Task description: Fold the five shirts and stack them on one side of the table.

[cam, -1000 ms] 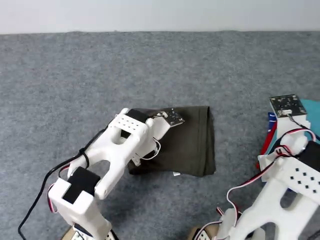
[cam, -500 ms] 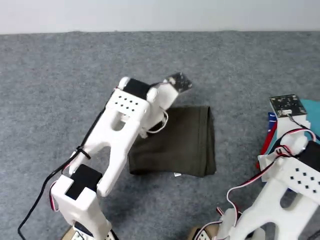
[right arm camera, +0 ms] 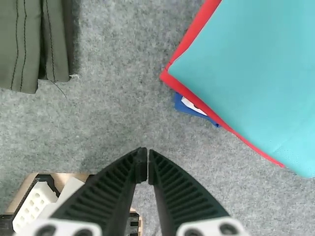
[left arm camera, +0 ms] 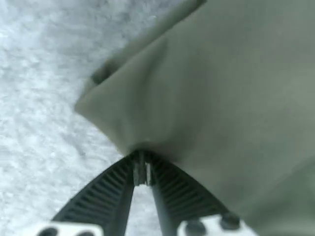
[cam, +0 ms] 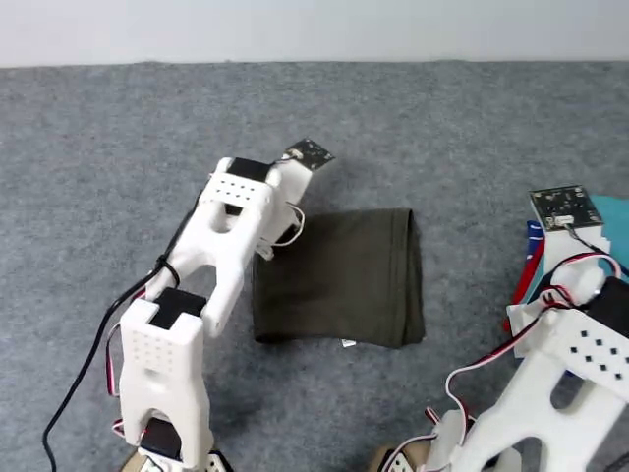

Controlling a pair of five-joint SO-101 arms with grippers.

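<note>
R tool tips together, over bare desk btw olive shirt & stack (teal on red on blue). White tag at shirt's near edge, print unreadable. L tool shut and empty at shirt's edge nr far-left corner.

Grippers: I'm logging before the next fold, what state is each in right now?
Left gripper: shut, holding nothing, at the olive shirt's edge.
Right gripper: shut, holding nothing.
</note>
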